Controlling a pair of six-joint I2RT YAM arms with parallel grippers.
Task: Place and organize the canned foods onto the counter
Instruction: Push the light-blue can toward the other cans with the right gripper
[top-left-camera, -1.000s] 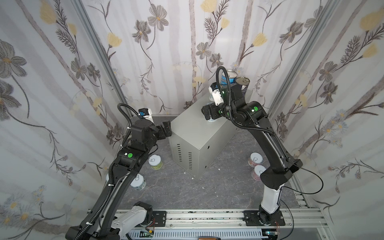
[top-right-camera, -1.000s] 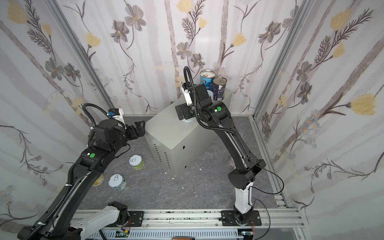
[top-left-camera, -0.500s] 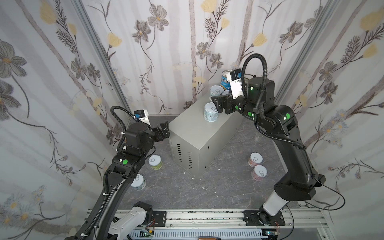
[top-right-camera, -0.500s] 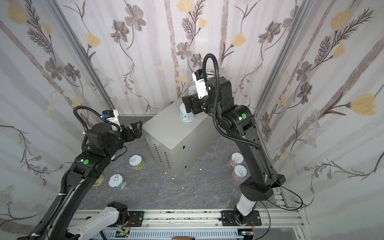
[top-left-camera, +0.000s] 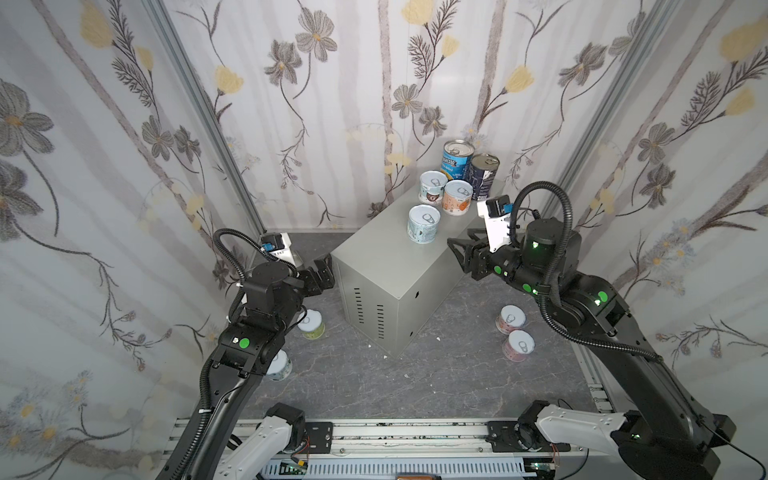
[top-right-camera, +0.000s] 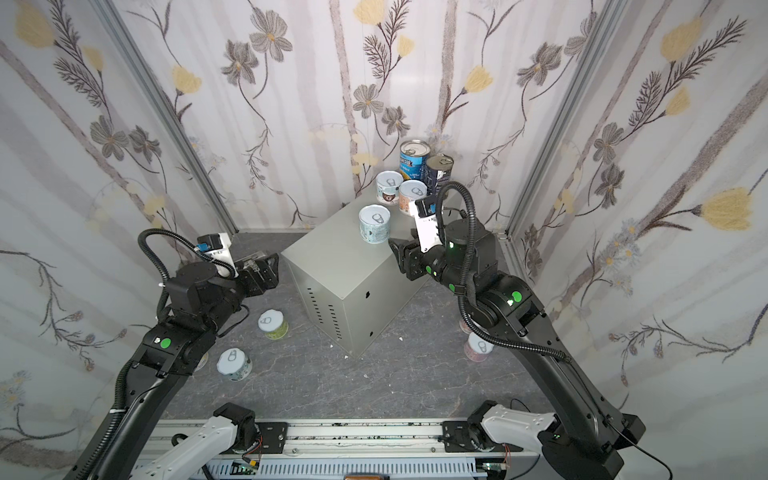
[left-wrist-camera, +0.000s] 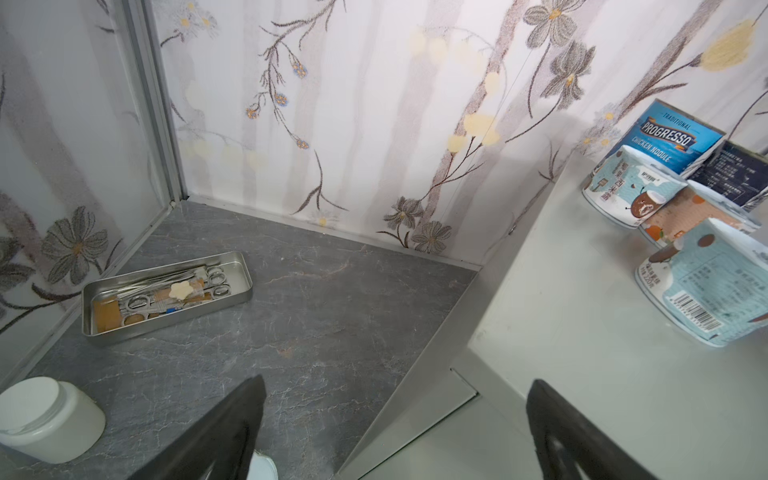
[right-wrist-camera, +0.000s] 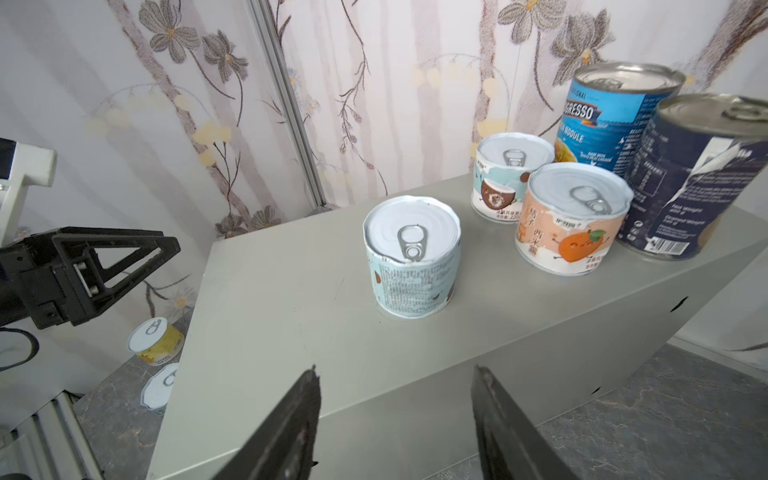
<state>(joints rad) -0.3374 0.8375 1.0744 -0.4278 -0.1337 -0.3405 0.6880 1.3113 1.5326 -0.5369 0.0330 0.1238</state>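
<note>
Tray (left-wrist-camera: 166, 318), bottle (left-wrist-camera: 50, 419) off counter (left-wrist-camera: 582, 374): left wrist view, not right wrist.

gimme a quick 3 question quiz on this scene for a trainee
1. How many cans stand on the counter?
2. True or false: the right pincer is holding a can.
3. Which can stands nearest the right pincer?
A) the blue Progresso tin
B) the light-blue can standing apart from the others
C) the orange can

Key:
1) five
2) false: its jaws are apart with nothing between them
3) B
</note>
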